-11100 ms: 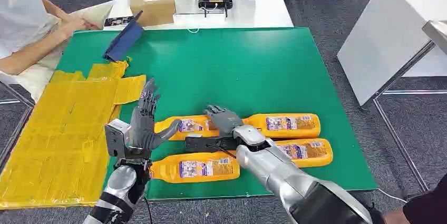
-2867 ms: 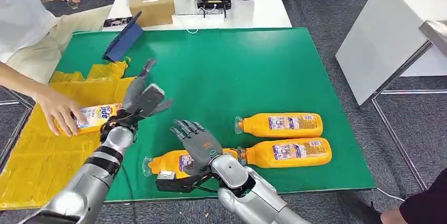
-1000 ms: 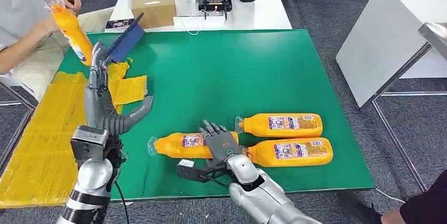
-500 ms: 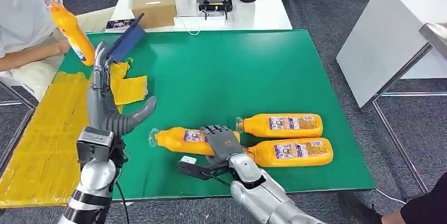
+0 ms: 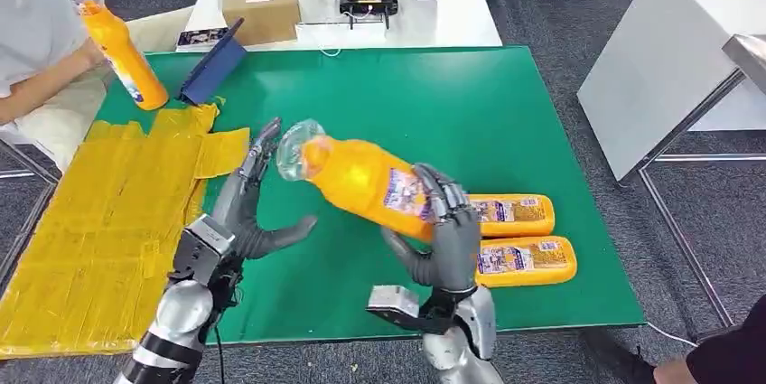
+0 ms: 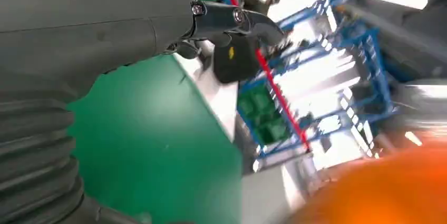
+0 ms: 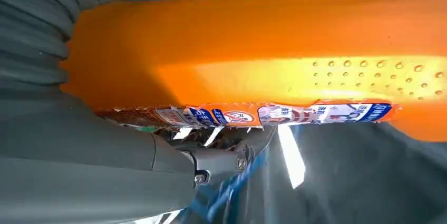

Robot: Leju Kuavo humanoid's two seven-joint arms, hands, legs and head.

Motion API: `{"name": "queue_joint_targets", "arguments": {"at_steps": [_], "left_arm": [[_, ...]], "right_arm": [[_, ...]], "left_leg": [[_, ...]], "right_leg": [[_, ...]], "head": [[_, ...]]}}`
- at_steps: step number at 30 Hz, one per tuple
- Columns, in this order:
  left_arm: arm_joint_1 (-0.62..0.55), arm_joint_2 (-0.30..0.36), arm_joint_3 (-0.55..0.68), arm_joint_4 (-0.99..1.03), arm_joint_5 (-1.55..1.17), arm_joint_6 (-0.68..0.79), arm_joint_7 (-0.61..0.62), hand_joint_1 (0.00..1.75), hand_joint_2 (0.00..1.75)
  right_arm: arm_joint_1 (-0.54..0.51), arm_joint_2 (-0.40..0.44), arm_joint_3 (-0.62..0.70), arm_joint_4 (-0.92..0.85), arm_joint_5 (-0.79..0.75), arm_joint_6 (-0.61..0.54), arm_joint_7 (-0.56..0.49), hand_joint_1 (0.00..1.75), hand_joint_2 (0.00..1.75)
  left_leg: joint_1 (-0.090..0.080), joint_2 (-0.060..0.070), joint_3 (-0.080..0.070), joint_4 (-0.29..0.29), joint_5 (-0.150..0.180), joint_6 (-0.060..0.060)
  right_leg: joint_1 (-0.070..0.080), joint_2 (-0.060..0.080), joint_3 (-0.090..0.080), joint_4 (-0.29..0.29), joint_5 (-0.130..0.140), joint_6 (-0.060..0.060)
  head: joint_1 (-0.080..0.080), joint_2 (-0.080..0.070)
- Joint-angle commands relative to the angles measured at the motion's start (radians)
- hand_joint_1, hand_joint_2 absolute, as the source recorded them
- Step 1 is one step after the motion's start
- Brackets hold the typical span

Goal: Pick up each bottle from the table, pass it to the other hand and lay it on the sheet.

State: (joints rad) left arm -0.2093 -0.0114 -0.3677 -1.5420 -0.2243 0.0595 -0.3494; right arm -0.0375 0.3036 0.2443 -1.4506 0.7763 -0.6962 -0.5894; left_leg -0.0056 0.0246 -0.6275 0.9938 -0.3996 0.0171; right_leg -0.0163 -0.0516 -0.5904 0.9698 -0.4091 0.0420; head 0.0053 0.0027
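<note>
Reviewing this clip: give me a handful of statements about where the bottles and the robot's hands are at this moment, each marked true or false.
1. The right hand holds an orange bottle lifted off the table. True.
2. The left hand grips that bottle too. False: its fingers are spread and it holds nothing.
3. Two bottles lie on the green table. True.
4. A bottle lies on the yellow sheet. False: none lies there; a person's hand holds one upright near its far end.
5. The lifted bottle's cap end points toward the left hand. True.
</note>
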Motion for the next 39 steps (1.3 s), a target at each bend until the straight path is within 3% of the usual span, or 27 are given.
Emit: {"name": "queue_joint_targets", "arguments": {"at_steps": [1,12,17,19,39], "left_arm": [[-0.011,0.017,-0.049,0.091,0.008,-0.007,-0.001,0.0,1.75],[0.006,0.01,-0.034,0.107,0.072,-0.041,0.02,0.0,1.75],[0.03,0.023,-0.022,0.082,0.164,-0.113,0.024,0.0,1.75],[0.031,0.038,-0.029,0.068,0.254,-0.216,0.02,0.0,1.75],[0.034,0.039,-0.029,0.065,0.254,-0.216,0.02,0.0,1.75]], "right_arm": [[0.047,0.045,-0.136,-0.155,-0.009,-0.002,-0.011,1.75,1.75],[0.049,0.045,-0.11,-0.14,0.002,-0.002,-0.017,1.75,1.75],[0.026,0.045,-0.079,-0.07,0.039,-0.002,0.019,1.75,1.75],[-0.012,-0.012,0.001,0.026,0.038,-0.002,0.081,1.75,1.75],[-0.021,-0.011,0.001,0.034,0.04,-0.002,0.087,1.75,1.75]], "left_leg": [[0.002,-0.004,0.004,0.0,-0.002,-0.001],[0.001,-0.001,0.003,-0.001,-0.001,-0.001],[0.002,0.0,0.007,-0.001,-0.003,-0.002],[0.002,0.0,0.005,-0.001,-0.002,-0.002],[0.002,-0.001,0.006,0.0,-0.003,-0.002]], "right_leg": [[0.001,0.002,0.006,-0.001,-0.002,-0.002],[0.001,0.003,0.004,-0.001,-0.001,-0.001],[0.001,0.006,0.007,-0.002,-0.002,-0.002],[0.001,0.006,0.006,-0.002,-0.002,-0.002],[0.001,0.006,0.007,-0.001,-0.003,-0.002]], "head": [[0.0,0.0],[0.0,0.0],[0.0,0.0],[0.0,0.0],[0.0,0.0]]}}
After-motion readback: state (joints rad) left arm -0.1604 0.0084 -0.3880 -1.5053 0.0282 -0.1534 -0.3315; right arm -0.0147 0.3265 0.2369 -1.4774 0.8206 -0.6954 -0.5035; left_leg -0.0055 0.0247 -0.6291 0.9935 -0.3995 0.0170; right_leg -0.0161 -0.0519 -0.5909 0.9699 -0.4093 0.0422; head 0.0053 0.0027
